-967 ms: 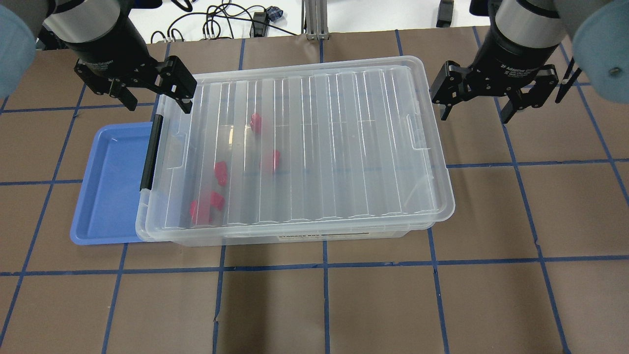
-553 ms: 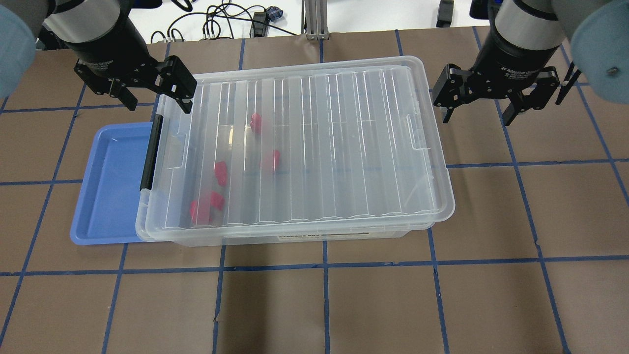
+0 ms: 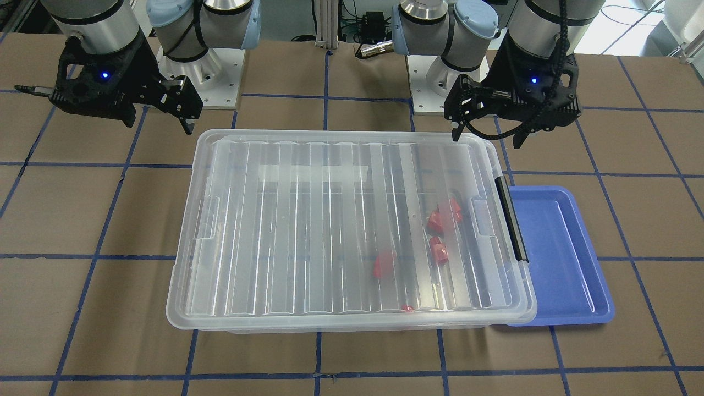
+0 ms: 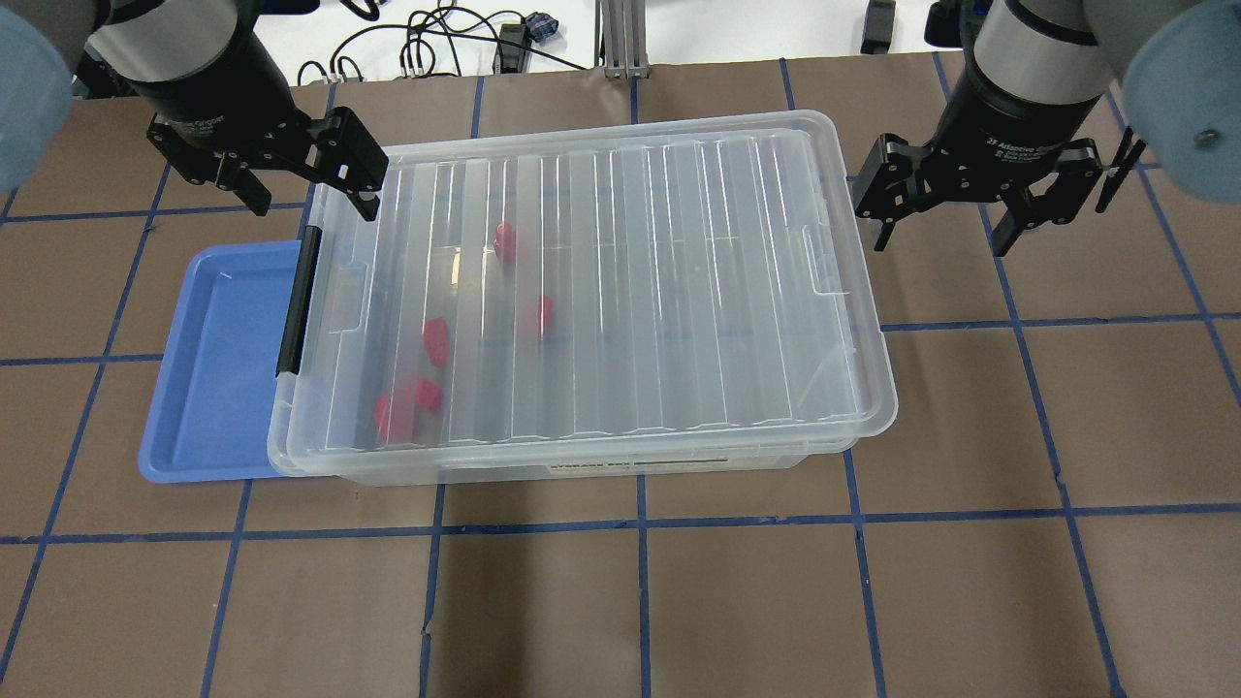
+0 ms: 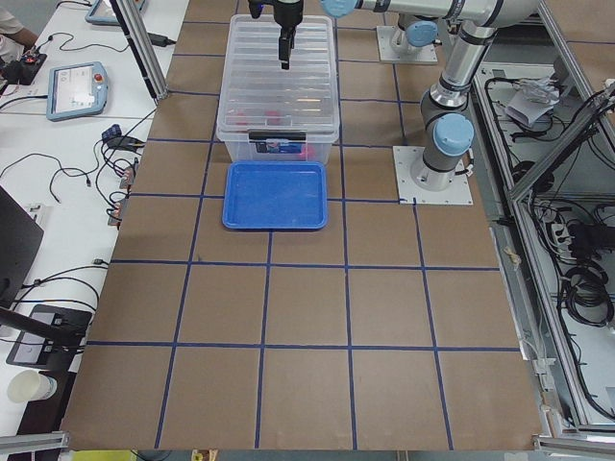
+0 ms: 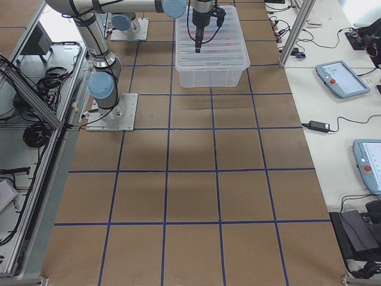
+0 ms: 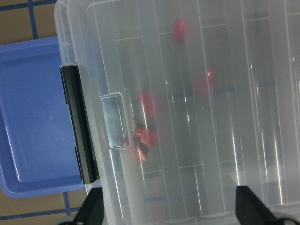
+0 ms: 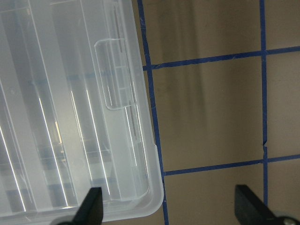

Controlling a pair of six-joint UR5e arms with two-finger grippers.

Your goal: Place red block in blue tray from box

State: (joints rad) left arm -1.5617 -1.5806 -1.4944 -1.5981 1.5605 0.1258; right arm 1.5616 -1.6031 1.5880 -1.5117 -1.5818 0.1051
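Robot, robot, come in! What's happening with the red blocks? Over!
Both grippers open, empty: left gripper by the box's latch corner, right gripper off its other end. Red blocks inside, lid shut over them. Blue tray holds none.

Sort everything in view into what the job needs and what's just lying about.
For the job: red blocks inside the shut box; blue tray; left hand and right hand, both open.

Lying about: cables, tablet, paper cup.
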